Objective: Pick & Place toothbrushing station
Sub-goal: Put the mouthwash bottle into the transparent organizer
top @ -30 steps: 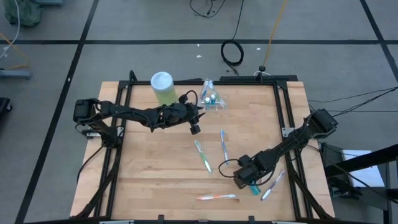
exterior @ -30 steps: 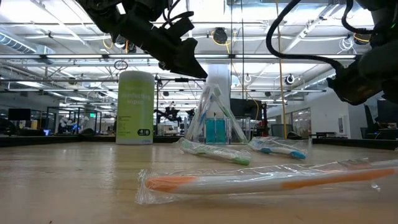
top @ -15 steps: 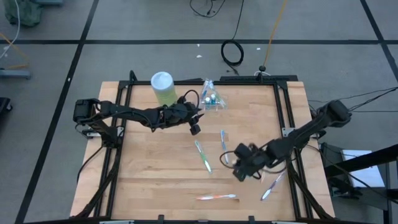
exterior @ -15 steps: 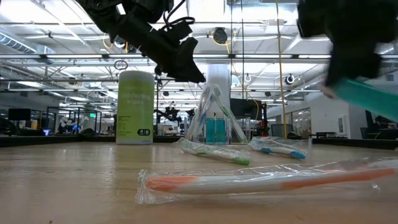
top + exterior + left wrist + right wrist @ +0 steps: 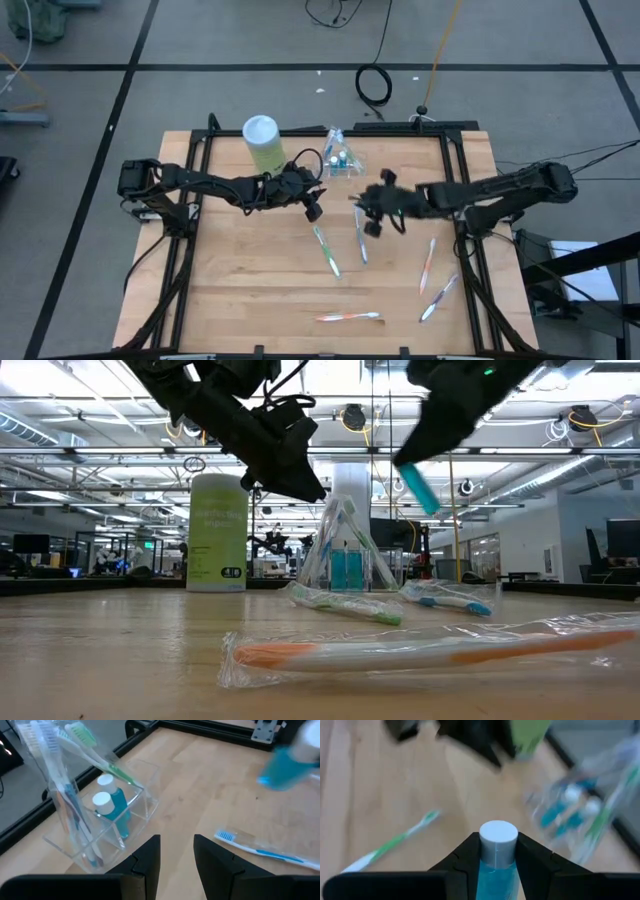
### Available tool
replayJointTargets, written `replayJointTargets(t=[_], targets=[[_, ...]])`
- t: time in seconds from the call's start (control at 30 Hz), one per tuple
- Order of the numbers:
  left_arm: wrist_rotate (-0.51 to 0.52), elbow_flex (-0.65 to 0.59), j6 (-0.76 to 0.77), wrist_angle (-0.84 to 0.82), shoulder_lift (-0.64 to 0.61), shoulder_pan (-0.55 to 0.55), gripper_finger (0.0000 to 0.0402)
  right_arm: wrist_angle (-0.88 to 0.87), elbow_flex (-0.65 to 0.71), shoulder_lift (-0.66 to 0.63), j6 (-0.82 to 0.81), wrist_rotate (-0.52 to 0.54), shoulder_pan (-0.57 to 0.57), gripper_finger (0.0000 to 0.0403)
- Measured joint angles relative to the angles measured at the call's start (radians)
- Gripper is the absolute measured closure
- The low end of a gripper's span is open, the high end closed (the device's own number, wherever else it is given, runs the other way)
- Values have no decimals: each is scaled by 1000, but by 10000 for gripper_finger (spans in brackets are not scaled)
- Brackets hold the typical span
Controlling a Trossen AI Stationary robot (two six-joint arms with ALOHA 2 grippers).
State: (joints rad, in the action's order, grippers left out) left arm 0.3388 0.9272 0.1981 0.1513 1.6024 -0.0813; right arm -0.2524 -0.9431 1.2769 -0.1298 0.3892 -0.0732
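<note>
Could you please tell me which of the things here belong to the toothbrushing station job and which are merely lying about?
Job:
clear plastic organiser
small blue tube with white cap, held by right gripper
wrapped green-handled toothbrush
wrapped orange-handled toothbrush

Lying about:
green wipes canister with white lid

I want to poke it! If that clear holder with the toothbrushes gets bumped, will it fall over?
Probably it would tip. The clear holder looks thin and light, and the toothbrushes lean out high above its rim. The two blue tubes standing low inside may steady it a little.
</note>
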Motion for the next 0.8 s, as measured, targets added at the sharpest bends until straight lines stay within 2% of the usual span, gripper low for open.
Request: replayJointTargets(t=[0.23,0.6,0.8], targets=[[2,0,45,1,0,16,277,204,0,38,201,-159,184,301],[3,0,76,7,0,16,277,440,-1,214,250,-162,326,295],[3,0,76,0,0,16,277,710,-1,340,247,-155,370,305]])
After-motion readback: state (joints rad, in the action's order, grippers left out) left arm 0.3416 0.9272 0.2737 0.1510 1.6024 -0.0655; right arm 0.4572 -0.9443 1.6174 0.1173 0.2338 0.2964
